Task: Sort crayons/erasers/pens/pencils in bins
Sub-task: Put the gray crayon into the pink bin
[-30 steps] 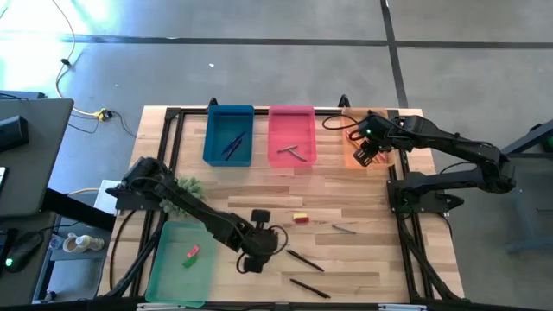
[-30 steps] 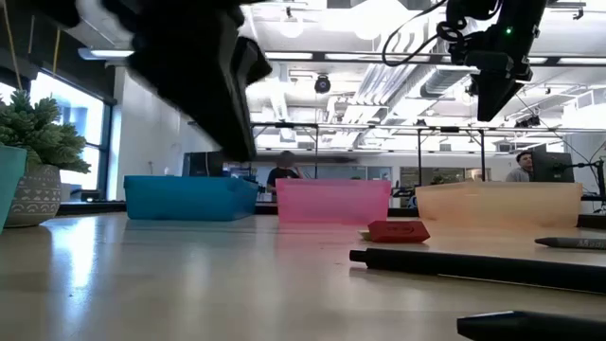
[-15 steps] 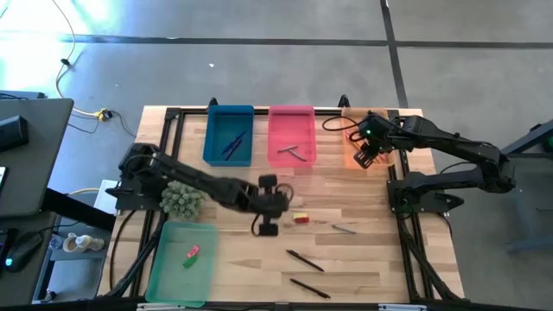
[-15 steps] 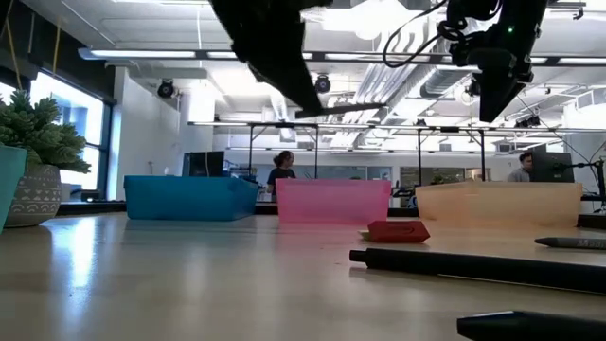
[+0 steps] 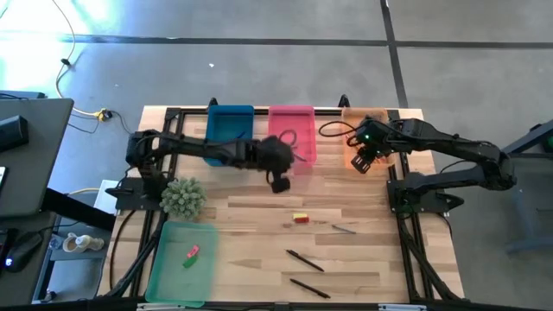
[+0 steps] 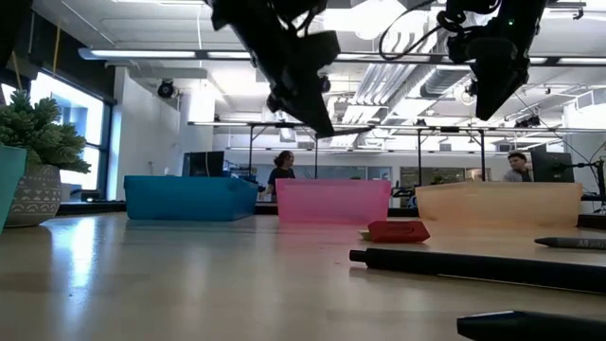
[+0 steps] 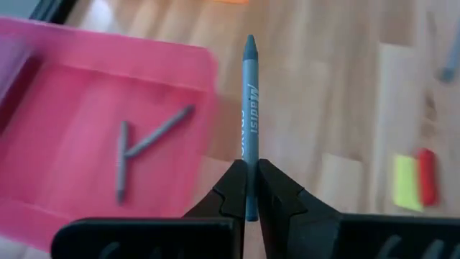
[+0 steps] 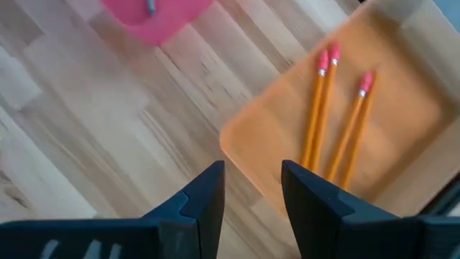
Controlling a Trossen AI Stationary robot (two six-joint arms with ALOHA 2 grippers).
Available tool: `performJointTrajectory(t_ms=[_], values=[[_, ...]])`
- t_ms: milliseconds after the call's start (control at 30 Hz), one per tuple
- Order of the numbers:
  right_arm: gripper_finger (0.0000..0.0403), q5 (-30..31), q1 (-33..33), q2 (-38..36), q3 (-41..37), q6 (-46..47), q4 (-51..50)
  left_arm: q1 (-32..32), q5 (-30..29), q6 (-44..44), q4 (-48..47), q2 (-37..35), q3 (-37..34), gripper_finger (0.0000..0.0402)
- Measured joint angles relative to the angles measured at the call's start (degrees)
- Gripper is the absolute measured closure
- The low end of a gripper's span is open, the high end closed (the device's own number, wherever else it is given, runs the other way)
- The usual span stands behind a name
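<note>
My left gripper (image 5: 278,177) hangs above the table just in front of the pink bin (image 5: 291,136) and is shut on a grey-blue crayon (image 7: 249,108). Two grey crayons (image 7: 144,144) lie in the pink bin. My right gripper (image 5: 361,160) is open and empty above the near left corner of the orange bin (image 8: 374,137), where pencils (image 8: 338,122) lie. Another crayon (image 5: 344,229), a yellow eraser (image 5: 300,218) and two black pens (image 5: 305,260) lie flat on the table. My left gripper pinches the crayon's back end (image 7: 249,188) between its two fingers. The crayon runs along the fingers and sticks out past their tips, its point (image 7: 249,43) leading. It is lifted clear of the table, beside the pink bin's near left corner.
The blue bin (image 5: 229,136) with pens stands left of the pink one. The green bin (image 5: 181,263) at the near left holds a pink and a green eraser (image 5: 191,254). A small potted plant (image 5: 182,197) stands at the left between them.
My left gripper has gone from the table's near middle toward the far edge and up, ending just in front of the pink bin, with the crayon carried clear of the table. My right gripper has stayed over the orange bin's corner.
</note>
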Motion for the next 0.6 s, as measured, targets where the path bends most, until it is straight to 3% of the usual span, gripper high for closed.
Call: performJointTrajectory(t_ms=[433,600], values=[[0.0274,-2.2,8.2,0.0,0.0,3.8,12.1,12.3,2.3,1.5,0.6,0.8,0.1,0.0397],[0.0274,-4.0,11.8,0.0,0.0,1.9,19.5,14.8,6.1,1.5,0.3,4.1,0.0,0.0397]])
